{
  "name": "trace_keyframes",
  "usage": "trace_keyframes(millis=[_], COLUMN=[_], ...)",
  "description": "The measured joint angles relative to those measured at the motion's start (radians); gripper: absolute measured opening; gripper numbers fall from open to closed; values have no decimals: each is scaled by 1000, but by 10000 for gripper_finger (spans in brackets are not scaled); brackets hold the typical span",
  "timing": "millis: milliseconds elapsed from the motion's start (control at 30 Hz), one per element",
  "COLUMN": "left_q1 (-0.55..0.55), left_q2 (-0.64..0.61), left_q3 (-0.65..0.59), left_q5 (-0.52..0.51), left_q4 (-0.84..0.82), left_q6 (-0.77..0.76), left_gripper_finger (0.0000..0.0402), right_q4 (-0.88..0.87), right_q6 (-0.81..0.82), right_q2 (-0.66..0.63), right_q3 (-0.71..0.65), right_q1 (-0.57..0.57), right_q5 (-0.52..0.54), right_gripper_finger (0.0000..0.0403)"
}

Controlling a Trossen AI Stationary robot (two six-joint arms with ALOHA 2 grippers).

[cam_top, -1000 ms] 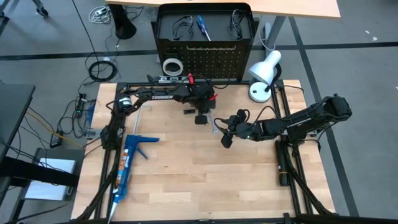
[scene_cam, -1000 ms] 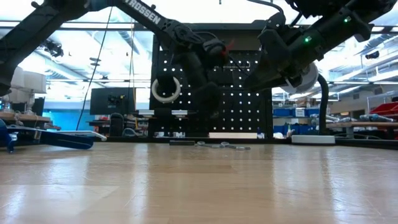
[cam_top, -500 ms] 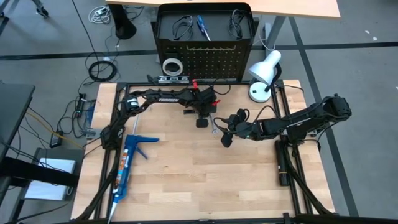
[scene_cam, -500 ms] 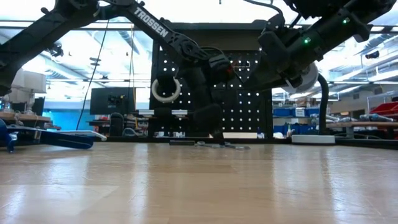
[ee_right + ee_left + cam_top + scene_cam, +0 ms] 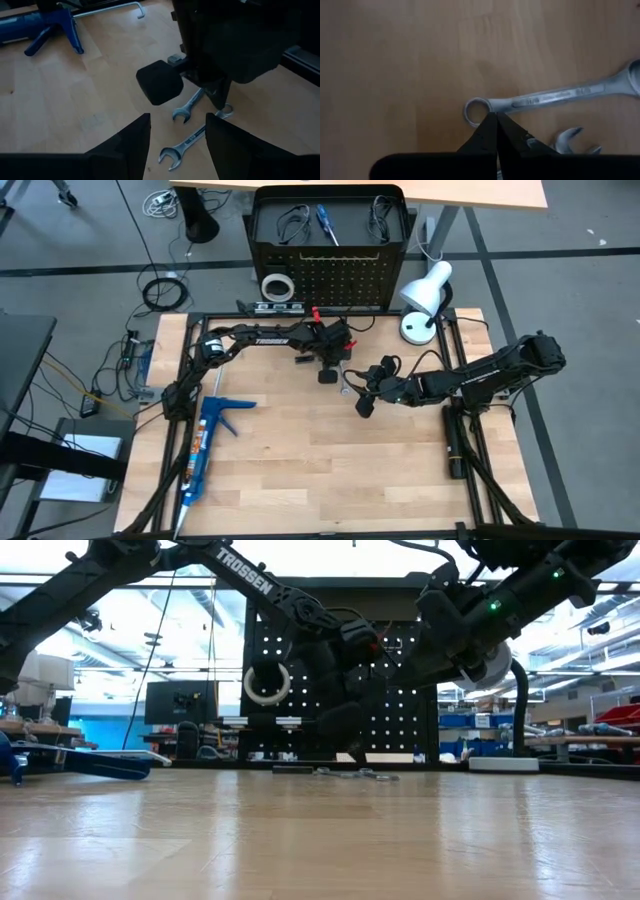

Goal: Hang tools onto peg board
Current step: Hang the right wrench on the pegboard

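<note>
Silver wrenches (image 5: 192, 122) lie flat on the pale wooden counter (image 5: 300, 470), two of them side by side near its far middle, in front of the peg board (image 5: 330, 255). That black perforated panel stands upright at the counter's far edge and already carries several things: two bundles of black wire loops (image 5: 293, 222) near its top corners, a blue-handled screwdriver (image 5: 325, 222) between them, and a white tape ring (image 5: 276, 285) hanging at its lower left side. The left tool (image 5: 496, 125) is down over the wrenches with its fingers clenched together, their tips right at the ring end of the longer wrench (image 5: 550, 97); it grasps nothing that shows, and whether the tips touch the ring I cannot tell. The right tool (image 5: 177, 140) hangs just beside it, above the counter, its fingers parted and holding nothing, with both wrenches lying below the gap. A blue caulking gun (image 5: 205, 442) lies on the counter's left side, and a white desk lamp (image 5: 425, 300) stands at the far right corner.
</note>
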Motion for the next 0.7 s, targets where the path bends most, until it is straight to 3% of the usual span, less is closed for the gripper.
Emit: trace_keyframes(millis=[233, 700], left_q1=[0, -6], left_q2=[8, 51], left_q3=[3, 6], left_q5=[-50, -75], left_q4=[92, 80], left_q6=[-1, -17], left_gripper_finger=[0, 0], right_q4=[0, -3], right_q6=[0, -1], right_q2=[0, 0], right_q3=[0, 0], right_q1=[0, 6], right_q5=[0, -1], right_gripper_finger=[193, 193])
